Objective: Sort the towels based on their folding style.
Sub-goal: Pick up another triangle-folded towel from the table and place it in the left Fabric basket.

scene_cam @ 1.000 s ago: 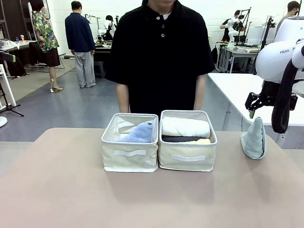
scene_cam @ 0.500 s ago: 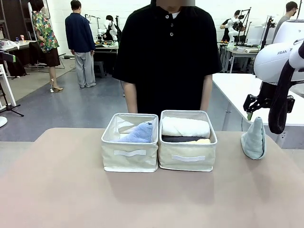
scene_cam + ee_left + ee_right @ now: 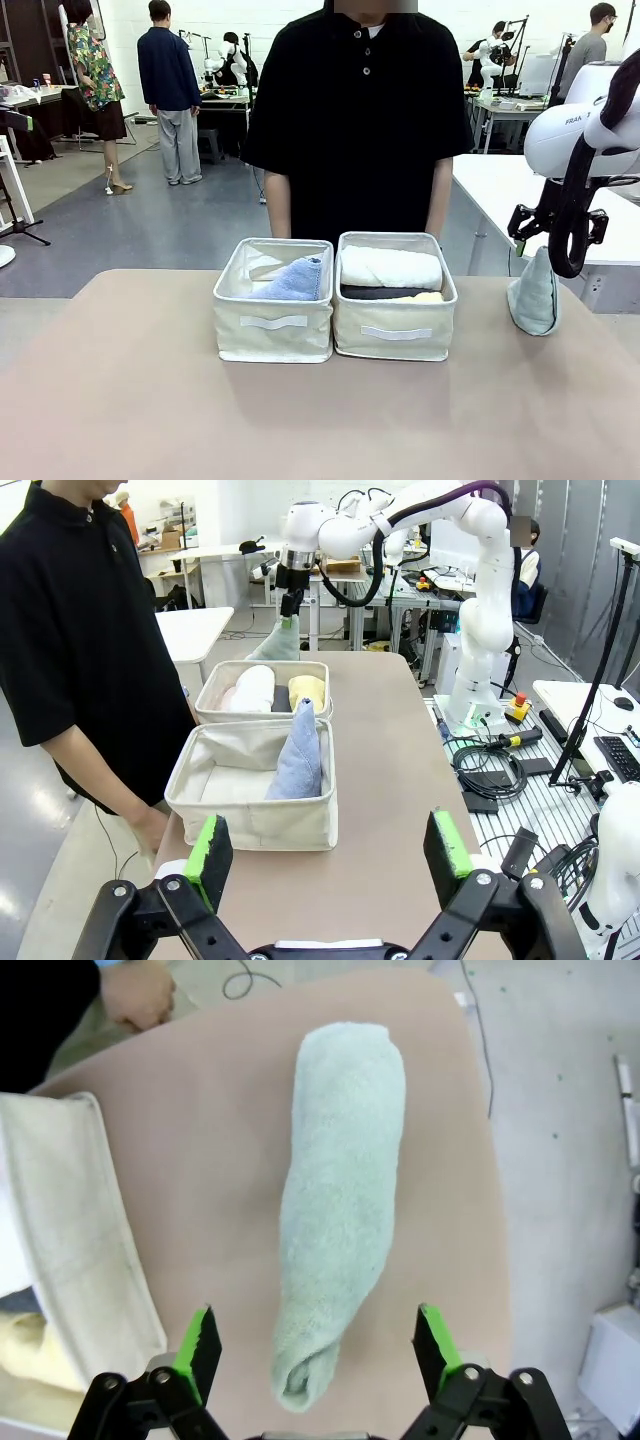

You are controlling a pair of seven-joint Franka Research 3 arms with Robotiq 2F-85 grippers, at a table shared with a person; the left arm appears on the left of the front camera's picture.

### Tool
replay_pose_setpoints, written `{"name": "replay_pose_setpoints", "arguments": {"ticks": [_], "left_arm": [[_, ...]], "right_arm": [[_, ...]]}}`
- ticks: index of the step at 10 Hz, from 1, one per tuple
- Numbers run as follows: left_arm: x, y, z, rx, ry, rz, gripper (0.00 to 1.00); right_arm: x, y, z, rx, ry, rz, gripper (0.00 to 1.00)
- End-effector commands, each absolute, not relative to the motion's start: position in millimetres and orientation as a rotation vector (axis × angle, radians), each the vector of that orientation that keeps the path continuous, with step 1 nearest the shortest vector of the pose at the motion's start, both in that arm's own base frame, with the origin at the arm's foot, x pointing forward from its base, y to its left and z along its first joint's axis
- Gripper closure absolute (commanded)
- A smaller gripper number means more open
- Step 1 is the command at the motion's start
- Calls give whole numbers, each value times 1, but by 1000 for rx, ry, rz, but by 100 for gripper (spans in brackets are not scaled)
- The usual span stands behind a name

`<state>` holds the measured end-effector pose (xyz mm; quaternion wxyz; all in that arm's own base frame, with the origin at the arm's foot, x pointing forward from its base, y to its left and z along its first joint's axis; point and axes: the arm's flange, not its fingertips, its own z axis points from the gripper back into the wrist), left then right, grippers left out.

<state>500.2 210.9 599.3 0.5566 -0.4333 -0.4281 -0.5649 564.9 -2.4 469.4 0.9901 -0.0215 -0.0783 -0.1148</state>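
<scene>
Pale teal towel (image 3: 534, 295), a soft, light terry cone upright at the right end of the tabletop (image 3: 300, 420), stands just below our right jaws, wide open and empty; we judge its thicker middle the safest hold.

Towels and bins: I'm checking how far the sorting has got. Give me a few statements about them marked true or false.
1. The green cone towel stands on the table, outside both bins. True.
2. The right pincer is shut on that towel. False: its jaws stand open over it, gripping nothing.
3. The blue towel shares a bin with the white roll. False: the blue towel is in the left bin, and the white roll lies in the right bin.
4. The left pincer is open and holds nothing. True.
</scene>
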Motion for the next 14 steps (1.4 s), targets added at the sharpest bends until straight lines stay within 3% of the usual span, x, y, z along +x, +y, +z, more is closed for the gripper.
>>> {"name": "replay_pose_setpoints", "arguments": {"ticks": [1, 6, 7, 9, 10, 11, 12, 14], "left_arm": [[498, 211, 600, -1023, -1007, -1335, 0], [498, 211, 600, -1023, -1007, -1335, 0], [498, 211, 600, -1023, -1007, -1335, 0], [498, 211, 600, -1023, -1007, -1335, 0], [498, 211, 600, -1023, -1007, -1335, 0], [498, 211, 600, -1023, -1007, -1335, 0], [498, 211, 600, -1023, -1007, -1335, 0], [498, 211, 600, -1023, -1007, -1335, 0]], "right_arm": [[583, -11, 462, -30, -125, -289, 0], [587, -13, 450, 28, -51, -257, 2], [586, -14, 449, 38, -51, -255, 56], [585, -14, 450, 39, -43, -265, 59], [585, -14, 450, 38, -42, -267, 100], [585, -14, 450, 40, -42, -266, 74], [584, -14, 450, 39, -41, -265, 100], [584, -14, 451, 38, -40, -261, 100]]}}
